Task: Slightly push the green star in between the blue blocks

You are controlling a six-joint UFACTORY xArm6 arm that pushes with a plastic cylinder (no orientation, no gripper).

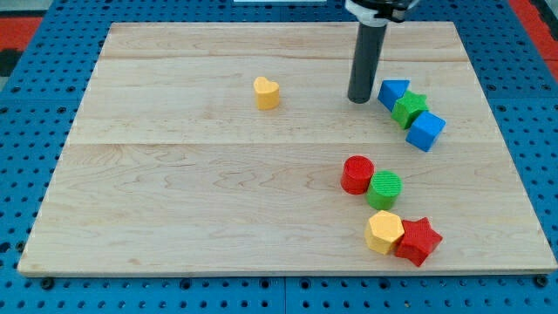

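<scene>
A: What are you working on here?

B: You have a pale wooden board (pixel 218 174) lying on a blue pegboard table (pixel 26 131), with a red patch at the view's top corners.

A: And going from the view's left?

B: First you meet a yellow heart block (pixel 267 92), alone and well apart from the rest. Then a red cylinder (pixel 357 174) touching a green cylinder (pixel 384 189), and below them a yellow hexagon block (pixel 384 232) touching a red star (pixel 419 241).

A: Where is your rod?

B: My tip (pixel 359 99) rests on the board just to the left of the blue triangle block (pixel 392 92), very near it. There are no jaws on your rig, only the bare rod, and it has hold of nothing.

A: And the green star (pixel 410 109)?

B: It sits between the blue triangle block and the blue cube (pixel 425 131), touching both, the three in a slanted row near the view's right edge.
</scene>
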